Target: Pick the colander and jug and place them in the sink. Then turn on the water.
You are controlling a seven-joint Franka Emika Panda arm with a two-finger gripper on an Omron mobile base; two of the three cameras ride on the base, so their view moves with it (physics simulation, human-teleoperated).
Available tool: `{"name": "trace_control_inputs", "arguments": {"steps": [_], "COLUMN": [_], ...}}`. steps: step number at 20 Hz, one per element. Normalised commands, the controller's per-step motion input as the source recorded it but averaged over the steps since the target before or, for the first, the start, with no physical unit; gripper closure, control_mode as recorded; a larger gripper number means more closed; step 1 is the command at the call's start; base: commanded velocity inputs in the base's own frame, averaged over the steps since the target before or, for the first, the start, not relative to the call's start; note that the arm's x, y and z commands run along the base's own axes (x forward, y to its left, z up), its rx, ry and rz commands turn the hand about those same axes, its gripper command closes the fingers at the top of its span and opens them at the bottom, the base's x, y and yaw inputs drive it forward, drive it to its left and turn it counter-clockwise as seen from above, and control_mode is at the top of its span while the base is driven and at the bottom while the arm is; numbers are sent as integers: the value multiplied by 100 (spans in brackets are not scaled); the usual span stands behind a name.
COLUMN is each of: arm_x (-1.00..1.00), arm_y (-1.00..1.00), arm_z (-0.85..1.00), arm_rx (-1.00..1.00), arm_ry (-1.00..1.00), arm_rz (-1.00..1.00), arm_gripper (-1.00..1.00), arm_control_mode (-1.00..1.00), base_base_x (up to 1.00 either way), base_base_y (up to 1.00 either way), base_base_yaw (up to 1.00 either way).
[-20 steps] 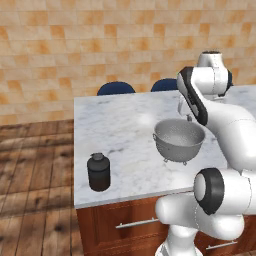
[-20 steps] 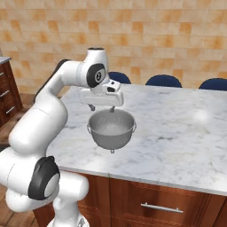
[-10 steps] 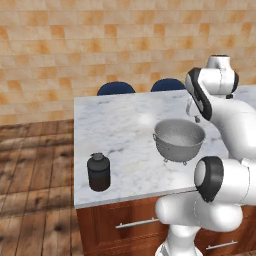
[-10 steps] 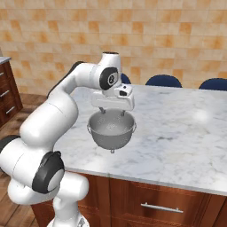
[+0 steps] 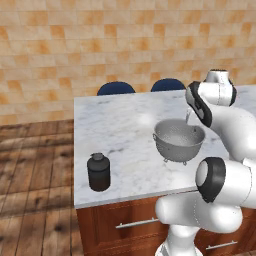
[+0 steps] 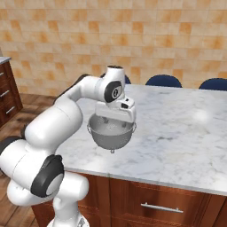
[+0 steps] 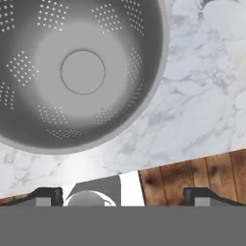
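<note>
The colander (image 5: 179, 140), a wide perforated silver bowl, stands on the marble counter (image 5: 120, 130) near its front edge. My gripper (image 6: 113, 121) hangs close above the colander (image 6: 111, 134), open, with nothing between its fingers. From the hand, the colander (image 7: 81, 72) spreads across the upper left and my gripper (image 7: 122, 194) sits off-centre toward its rim, fingertips (image 7: 48, 194) wide apart. The jug (image 5: 98, 171), small, dark and lidded, stands upright at the counter's front left corner, well away from the arm. The sink and the water are out of view.
Blue chair backs (image 5: 116, 89) stand behind the counter (image 6: 186, 124). Wooden drawers (image 6: 155, 204) run under its front edge. Wood floor (image 5: 35, 165) lies to the left, and a dark cabinet (image 6: 6, 93) stands at the far left. A brick wall is behind.
The hand has swung across and come down closer over the colander. Its jaws stayed open. Colander and jug have not moved.
</note>
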Motion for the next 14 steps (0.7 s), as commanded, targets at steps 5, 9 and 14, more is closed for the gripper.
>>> {"name": "trace_control_inputs", "arguments": {"steps": [5, 9, 14], "arm_x": [9, 1, 11], "arm_y": [0, -7, 0], "arm_z": [-28, -23, -19], "arm_rx": [0, 3, 0], "arm_ry": [-1, -7, -1], "arm_rz": [-8, -23, -25], "arm_gripper": [-100, -100, -100], "arm_control_mode": [-100, -100, -100], "base_base_x": [0, 0, 0], "base_base_y": [0, 0, 0], "base_base_yaw": [0, 0, 0]}}
